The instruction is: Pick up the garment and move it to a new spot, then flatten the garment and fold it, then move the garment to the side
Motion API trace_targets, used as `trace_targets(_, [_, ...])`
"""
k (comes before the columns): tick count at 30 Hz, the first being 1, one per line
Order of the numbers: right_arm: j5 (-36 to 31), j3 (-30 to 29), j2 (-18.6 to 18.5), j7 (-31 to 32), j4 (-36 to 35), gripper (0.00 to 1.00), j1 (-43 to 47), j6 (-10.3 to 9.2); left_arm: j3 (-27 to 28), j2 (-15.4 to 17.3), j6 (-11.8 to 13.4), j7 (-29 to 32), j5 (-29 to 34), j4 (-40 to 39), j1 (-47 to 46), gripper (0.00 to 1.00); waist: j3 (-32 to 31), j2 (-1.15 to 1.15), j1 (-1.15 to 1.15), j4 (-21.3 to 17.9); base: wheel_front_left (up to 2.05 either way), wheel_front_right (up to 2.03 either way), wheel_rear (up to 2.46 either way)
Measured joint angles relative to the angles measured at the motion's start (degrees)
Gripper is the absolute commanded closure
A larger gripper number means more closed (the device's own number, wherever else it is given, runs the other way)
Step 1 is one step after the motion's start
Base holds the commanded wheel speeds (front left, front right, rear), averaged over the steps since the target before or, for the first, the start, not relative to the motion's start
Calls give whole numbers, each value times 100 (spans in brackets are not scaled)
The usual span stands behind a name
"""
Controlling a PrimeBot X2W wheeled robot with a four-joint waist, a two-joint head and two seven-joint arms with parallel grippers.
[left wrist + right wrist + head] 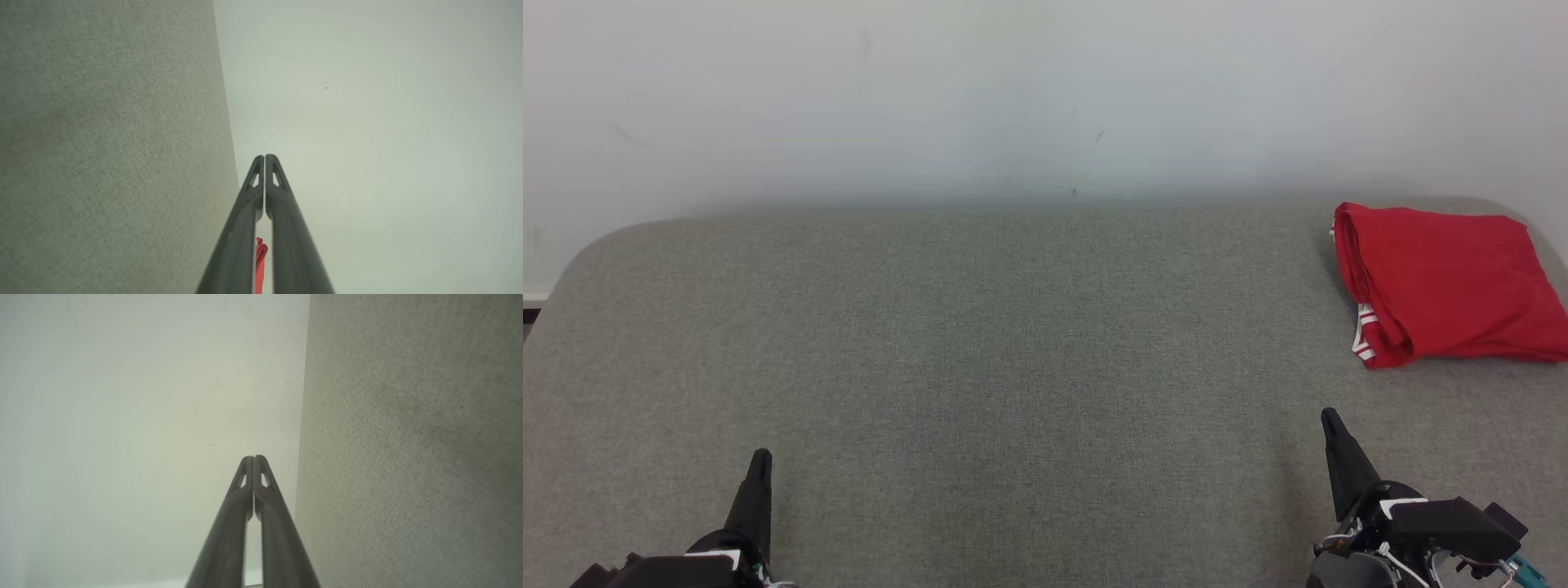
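Raised above the front edge of the counter [1013,343], the left claw [760,464] and the right claw [1331,425] are both pinched tight together and hold nothing. Their long dark fingers taper to slim, hard points. The counter between and beyond them is covered in a grey woven cloth, matte and slightly nubby, with rounded corners. The garment [1445,282] lies at the far right corner, well apart from both claws. It is a soft red knit folded into a rough rectangle, with bunched layers and white-striped trim [1364,333] along its left side. A pale, smooth wall [1013,98] stands behind it. Judging by this, the fold and the move aside look finished, so no further grasp seems needed.
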Motion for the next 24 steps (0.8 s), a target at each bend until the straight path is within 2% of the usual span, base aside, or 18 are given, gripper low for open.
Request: trace_targets(24, [0, 0, 1, 0, 0, 100, 0, 0, 1, 0, 0, 0, 0, 2, -2, 100, 0, 0, -1, 0, 0, 0, 0])
